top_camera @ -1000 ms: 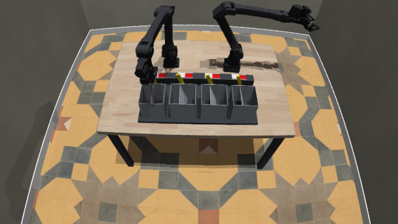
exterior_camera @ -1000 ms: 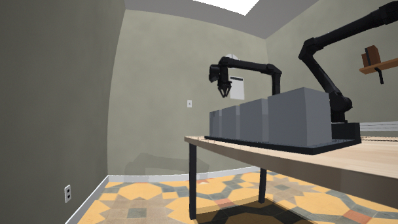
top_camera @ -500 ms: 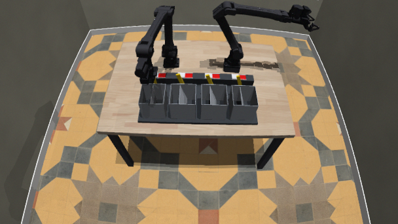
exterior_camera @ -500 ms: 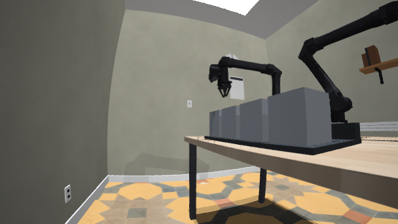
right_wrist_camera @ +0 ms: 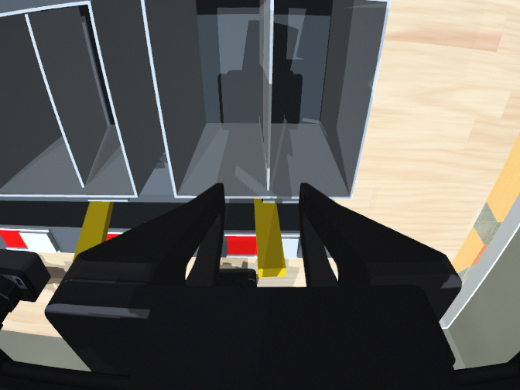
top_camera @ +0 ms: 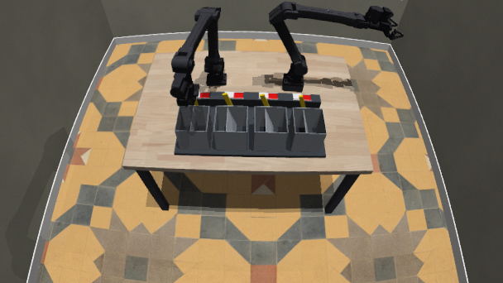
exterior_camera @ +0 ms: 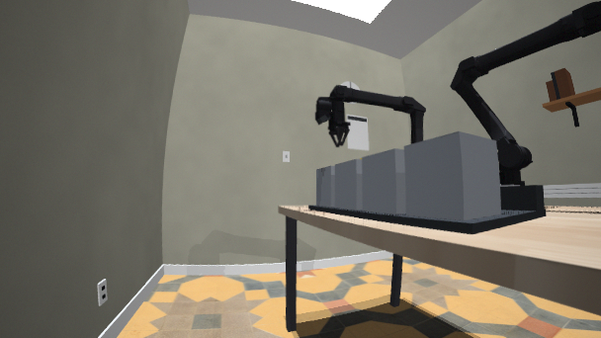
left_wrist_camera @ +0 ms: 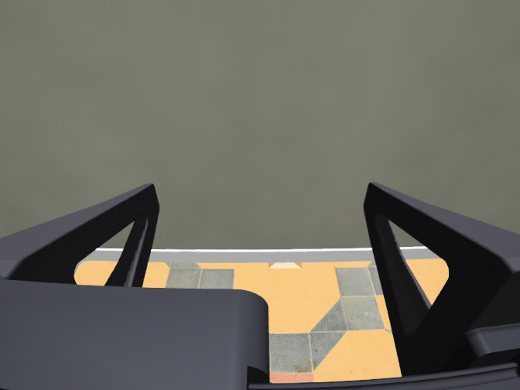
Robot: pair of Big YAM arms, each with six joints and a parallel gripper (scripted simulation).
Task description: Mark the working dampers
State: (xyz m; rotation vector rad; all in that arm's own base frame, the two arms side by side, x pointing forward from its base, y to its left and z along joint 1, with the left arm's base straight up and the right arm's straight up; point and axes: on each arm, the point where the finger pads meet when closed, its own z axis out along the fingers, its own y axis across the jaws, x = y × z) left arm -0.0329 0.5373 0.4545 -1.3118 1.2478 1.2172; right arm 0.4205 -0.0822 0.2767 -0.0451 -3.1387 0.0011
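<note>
The right end effector (top_camera: 189,102) (exterior_camera: 338,144) (right_wrist_camera: 261,195) is hovering above the front edge of the end damper (top_camera: 192,141) (exterior_camera: 323,190) (right_wrist_camera: 310,145), its fingers standing partly apart and grasping nothing. The damper is standing on the tabletop (top_camera: 248,163) (exterior_camera: 568,242) (right_wrist_camera: 440,125) behind its red-showing slider (top_camera: 205,95) (right_wrist_camera: 241,244). Its yellow lever (top_camera: 196,102) (right_wrist_camera: 271,251) is lying lower than the fingertips and toward the arm bases, its long axis pointing out from the damper across the slider. The fingers are straddling that axis in the wrist view, so the coming move is probably needing a shift toward the bases and a descent if it is testing the lever. The left end effector (top_camera: 398,35) (left_wrist_camera: 261,194) is hanging released, well apart, leaving the right arm nearer.
</note>
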